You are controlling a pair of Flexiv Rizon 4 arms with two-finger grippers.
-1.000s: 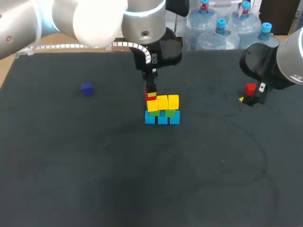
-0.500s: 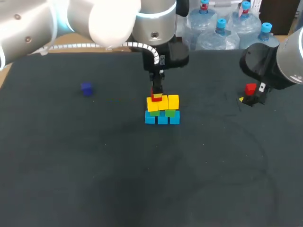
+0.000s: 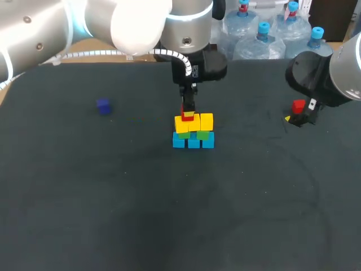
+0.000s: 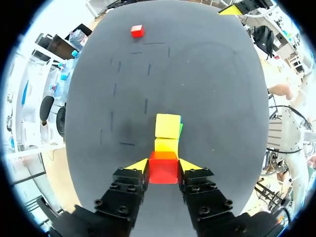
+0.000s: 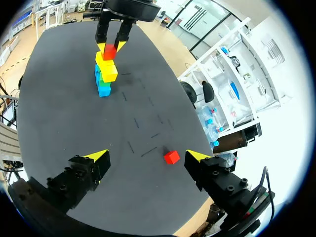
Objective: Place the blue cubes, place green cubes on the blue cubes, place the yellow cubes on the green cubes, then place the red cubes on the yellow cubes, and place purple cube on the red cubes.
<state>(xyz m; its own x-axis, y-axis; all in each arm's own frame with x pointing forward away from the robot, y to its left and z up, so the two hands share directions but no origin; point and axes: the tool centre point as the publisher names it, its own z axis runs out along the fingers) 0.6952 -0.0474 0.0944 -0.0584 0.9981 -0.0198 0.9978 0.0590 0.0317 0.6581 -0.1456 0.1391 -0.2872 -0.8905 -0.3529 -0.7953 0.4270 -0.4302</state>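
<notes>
While just above the yellow cubes (image 3: pixel 194 122), red cube (image 4: pixel 163 170) tight in left pincer (image 4: pixel 164 166).

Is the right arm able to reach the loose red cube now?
Probably yes: the loose red cube lies just ahead of the open right hand, with nothing between them.

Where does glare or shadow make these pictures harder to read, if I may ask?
Head view: the left arm's shell glares almost white, and the purple cube looks dim against the dark table. Left wrist view: the red cube between the jaws is evenly lit, without glare. Right wrist view: the loose red cube shows clearly, with hardly any shadow.
</notes>
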